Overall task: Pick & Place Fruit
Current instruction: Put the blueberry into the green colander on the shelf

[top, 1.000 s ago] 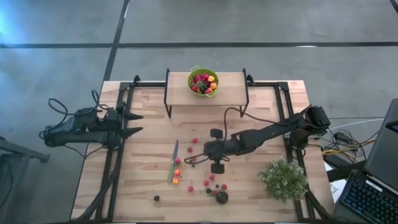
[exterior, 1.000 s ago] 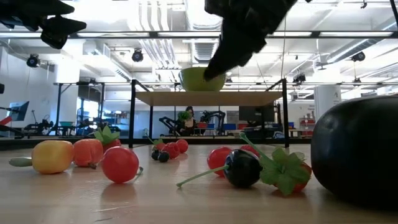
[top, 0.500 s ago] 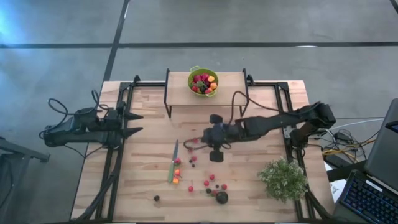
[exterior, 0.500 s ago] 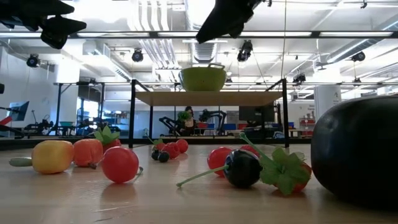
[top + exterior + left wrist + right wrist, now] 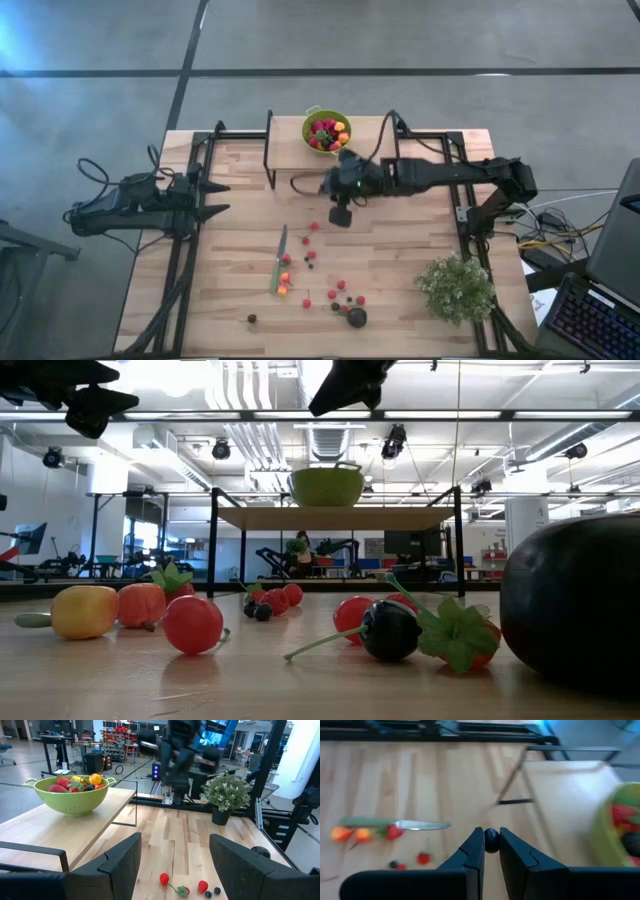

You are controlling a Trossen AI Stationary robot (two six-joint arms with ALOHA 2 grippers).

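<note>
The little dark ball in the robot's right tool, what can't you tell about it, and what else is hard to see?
- Small dark round fruit pinched in the right tool: right wrist view, fingers cover its sides, so its kind is unclear.
- Green plastic bowl of fruit: right wrist view, blurred and cut by the edge.
- Big dark round fruit: low view, cut off by the edge.

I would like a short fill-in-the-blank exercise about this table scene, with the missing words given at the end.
1. The right hand is shut on a small, dark ____.
2. The green bowl of fruit stands on a raised ____.
3. The left hand waits at the table's left edge with its fingers ____.
4. The knife has a ____ handle.

Missing words: berry; shelf; open; green
</note>
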